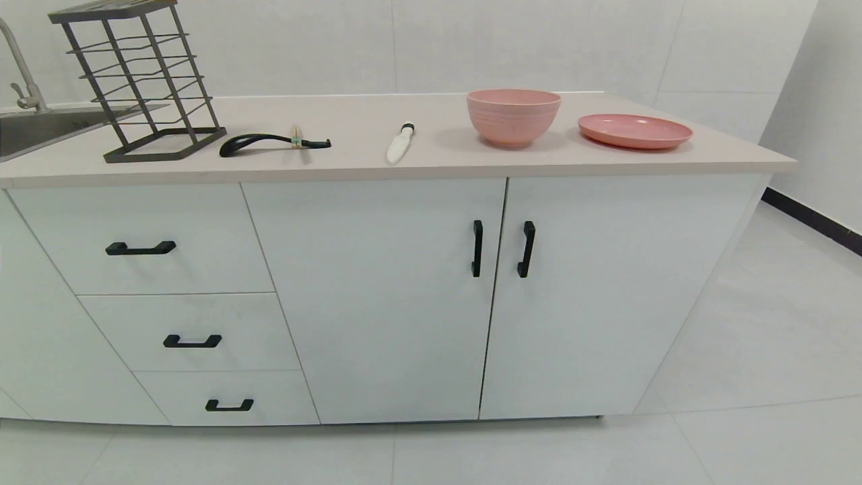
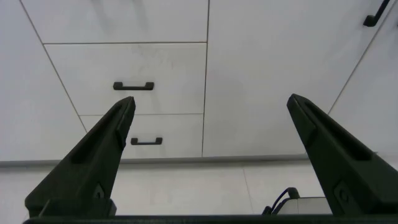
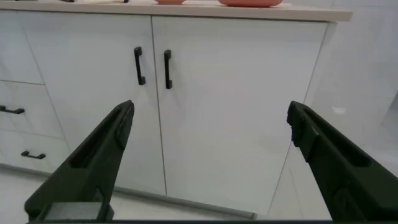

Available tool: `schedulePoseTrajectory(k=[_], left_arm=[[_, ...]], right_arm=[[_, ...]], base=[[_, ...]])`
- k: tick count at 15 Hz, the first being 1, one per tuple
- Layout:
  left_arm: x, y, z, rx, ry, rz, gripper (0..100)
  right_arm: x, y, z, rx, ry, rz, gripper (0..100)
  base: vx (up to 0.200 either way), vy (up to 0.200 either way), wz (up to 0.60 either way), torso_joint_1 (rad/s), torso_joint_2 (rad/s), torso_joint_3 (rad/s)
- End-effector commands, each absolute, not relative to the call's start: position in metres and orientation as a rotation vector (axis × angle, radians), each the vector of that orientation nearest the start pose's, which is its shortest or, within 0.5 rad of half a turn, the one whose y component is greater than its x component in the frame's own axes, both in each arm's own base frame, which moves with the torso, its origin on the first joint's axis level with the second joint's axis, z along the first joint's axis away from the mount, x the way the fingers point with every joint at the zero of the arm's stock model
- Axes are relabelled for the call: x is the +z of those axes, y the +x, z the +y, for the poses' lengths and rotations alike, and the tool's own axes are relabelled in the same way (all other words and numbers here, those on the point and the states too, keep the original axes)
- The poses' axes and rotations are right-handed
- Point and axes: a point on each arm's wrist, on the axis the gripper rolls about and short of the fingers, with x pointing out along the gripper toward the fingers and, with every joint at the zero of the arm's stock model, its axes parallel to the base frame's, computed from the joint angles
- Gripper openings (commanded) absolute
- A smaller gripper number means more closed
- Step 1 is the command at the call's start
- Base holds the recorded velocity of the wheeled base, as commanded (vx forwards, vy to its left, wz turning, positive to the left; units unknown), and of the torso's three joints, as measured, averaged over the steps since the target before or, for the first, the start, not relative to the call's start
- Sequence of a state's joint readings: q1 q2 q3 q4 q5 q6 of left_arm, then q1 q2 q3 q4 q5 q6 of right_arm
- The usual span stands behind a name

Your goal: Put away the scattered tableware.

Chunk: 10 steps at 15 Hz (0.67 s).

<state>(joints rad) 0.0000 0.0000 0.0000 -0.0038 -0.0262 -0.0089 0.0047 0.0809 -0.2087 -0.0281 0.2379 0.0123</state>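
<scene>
Currently holding off from the countertop [image 1: 377, 162], with nothing picked up yet. Seeing all the tableware up there, from the robot's left: black ladle [image 1: 249, 143] just beside the dish rack [image 1: 138, 81], chopsticks [image 1: 297, 139] crossing the ladle's handle, white knife [image 1: 400, 143] near mid-counter, pink bowl [image 1: 513, 116] upright, pink plate [image 1: 634, 130] near the bowl toward the right end.

Reading left gripper [image 2: 211, 102] as spread wide and empty, hanging low and facing the drawers [image 2: 124, 62]. Reading right gripper [image 3: 210, 107] the same way: gaping wide, carrying nothing, facing the cabinet doors [image 3: 205, 112].

Judging the step in hand as raising an arm to counter height and going for a first piece. Favouring the plate or bowl for the right arm, given their spot on that side. Guessing the rack as home for the plate and a drawer for the cutlery, with no destination given in the task.

Doing it well:
- Coming in low and level at the plate's near rim, then pinching the lip rather than pressing down on it.
- Keeping clear of the bowl while closing.
- Taking the chopsticks before the ladle, avoiding rolling them off the handle.
- Parking the idle arm away from the counter edge.
</scene>
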Motion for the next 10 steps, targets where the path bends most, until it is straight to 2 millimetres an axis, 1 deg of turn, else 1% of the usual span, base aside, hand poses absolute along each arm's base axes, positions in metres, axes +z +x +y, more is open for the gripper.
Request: schedulePoseTrajectory(k=[1, 3, 4, 6, 8, 10], left_arm=[[0.076, -0.023, -0.001, -0.029, -0.001, -0.003, 100], [0.076, -0.023, -0.001, -0.029, -0.001, -0.003, 100], [0.076, -0.023, -0.001, -0.029, 0.0, -0.003, 100], [0.076, -0.023, -0.001, -0.029, 0.0, -0.003, 100], [0.076, -0.023, -0.001, -0.029, 0.005, -0.005, 100], [0.076, -0.023, -0.001, -0.031, 0.003, -0.003, 100]], right_arm=[[0.141, -0.015, 0.006, 0.29, 0.01, -0.015, 100], [0.146, 0.003, 0.008, 0.349, 0.028, 0.098, 100], [0.148, 0.007, 0.008, 0.356, 0.033, 0.119, 100], [0.162, 0.034, 0.009, 0.401, 0.04, 0.192, 100], [0.174, 0.06, 0.013, 0.437, 0.027, 0.194, 100], [0.178, 0.082, 0.015, 0.447, 0.009, 0.186, 100]], base=[[0.0, 0.0, 0.0, 0.0, 0.0, 0.0], [0.0, 0.0, 0.0, 0.0, 0.0, 0.0], [0.0, 0.0, 0.0, 0.0, 0.0, 0.0], [0.0, 0.0, 0.0, 0.0, 0.0, 0.0], [0.0, 0.0, 0.0, 0.0, 0.0, 0.0], [0.0, 0.0, 0.0, 0.0, 0.0, 0.0]])
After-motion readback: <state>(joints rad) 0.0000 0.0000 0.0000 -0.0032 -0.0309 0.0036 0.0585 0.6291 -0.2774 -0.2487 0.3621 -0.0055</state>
